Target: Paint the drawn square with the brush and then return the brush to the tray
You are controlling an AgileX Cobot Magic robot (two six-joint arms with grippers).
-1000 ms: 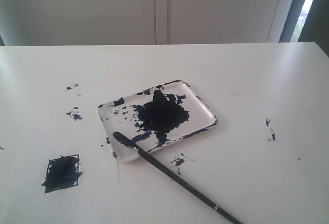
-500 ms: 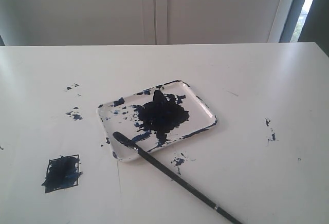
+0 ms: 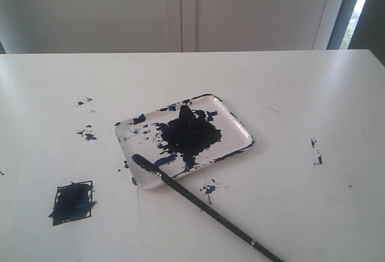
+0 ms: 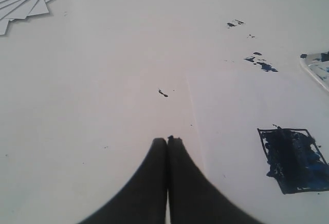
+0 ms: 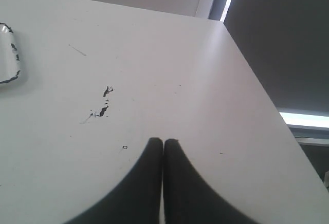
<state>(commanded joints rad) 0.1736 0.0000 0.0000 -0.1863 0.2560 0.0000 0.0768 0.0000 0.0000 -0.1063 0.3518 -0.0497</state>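
Jaws on the left gripper (image 4: 167, 140) and right gripper (image 5: 163, 141) are pressed together, holding nothing, over the table (image 4: 103, 80).

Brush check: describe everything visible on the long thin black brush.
The long thin black brush is a slim stick with a broader, paint-blackened tip and a small pale band near its far end. It lies diagonally. The tip rests in a near corner of the paint-blotched white rectangular tray, and the handle crosses the rim onto the white table, running out of the exterior view's bottom edge. Nothing else touches it.
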